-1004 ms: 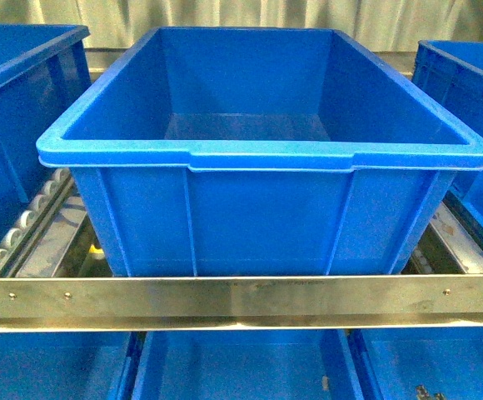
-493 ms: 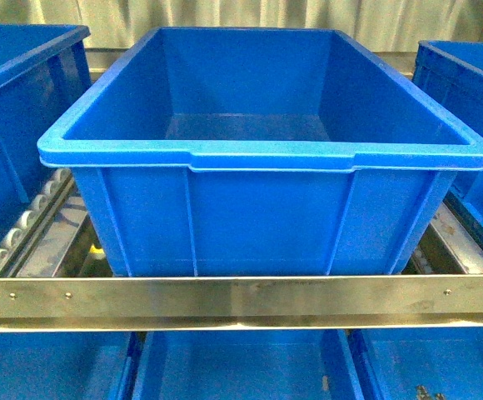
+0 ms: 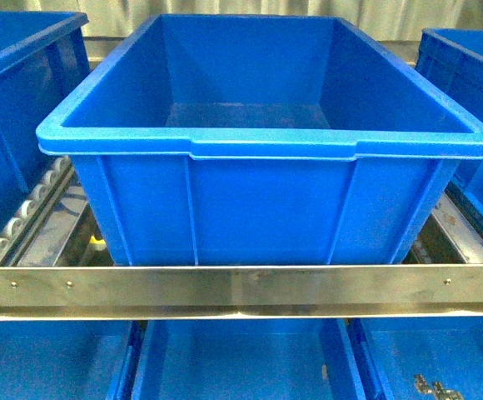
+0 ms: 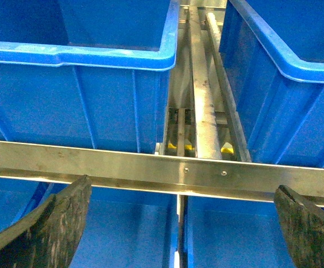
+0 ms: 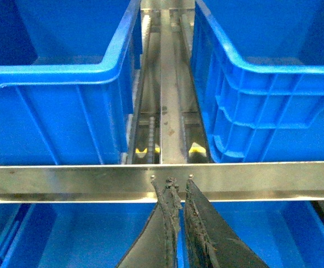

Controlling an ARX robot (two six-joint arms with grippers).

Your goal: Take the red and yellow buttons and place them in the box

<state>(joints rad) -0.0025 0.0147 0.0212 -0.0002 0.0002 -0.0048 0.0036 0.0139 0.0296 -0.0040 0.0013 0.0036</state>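
End effector, left (image 4: 182, 185): agape, seemingly empty

Left crate (image 3: 12, 108) and right crate (image 3: 475, 92) cut by the front view's edges, lower crates (image 3: 241, 362) half hidden behind the steel rail (image 3: 241, 290), small pale bits (image 3: 437, 387) in the rightmost one too small to identify, middle crate (image 3: 266, 208) with its near floor hidden by its front wall

Steel rail (image 3: 241, 289), roller track (image 3: 25, 212), pale wall (image 3: 117, 12) behind.
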